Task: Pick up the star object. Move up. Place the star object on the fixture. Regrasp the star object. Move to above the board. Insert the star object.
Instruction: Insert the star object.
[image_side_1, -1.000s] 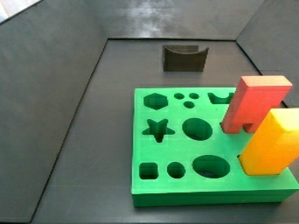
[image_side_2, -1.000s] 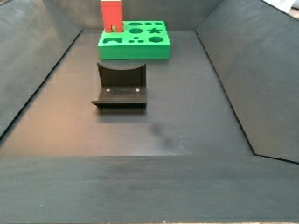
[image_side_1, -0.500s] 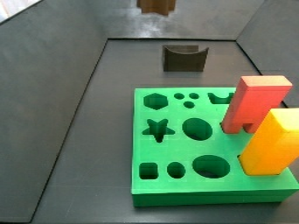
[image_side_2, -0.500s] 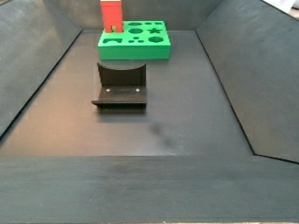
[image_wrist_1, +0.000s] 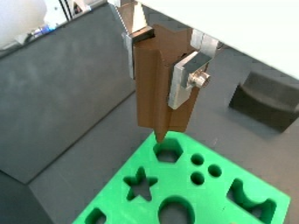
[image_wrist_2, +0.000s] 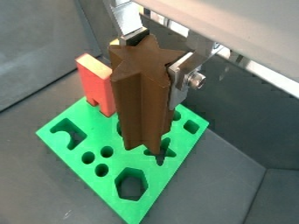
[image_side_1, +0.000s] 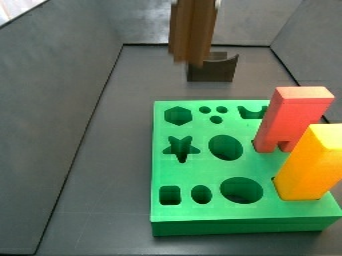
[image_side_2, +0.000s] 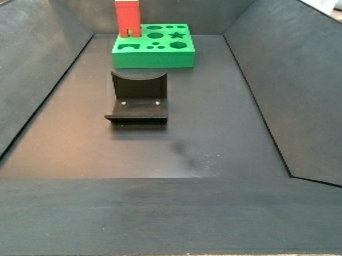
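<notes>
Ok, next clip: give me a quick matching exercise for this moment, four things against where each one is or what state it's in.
Things:
1. star object
2. red block
3. fixture
4. gripper

States:
A. standing in the green board
B. on the floor beyond the board, nothing in its notch
C. hanging upright above the board
D. jaws shut on the bar

Pairs: 1-C, 2-A, 3-B, 4-D

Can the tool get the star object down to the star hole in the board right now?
Probably yes. The tool holds the star object upright above the board, and the star hole is open, apart from the red block.
</notes>
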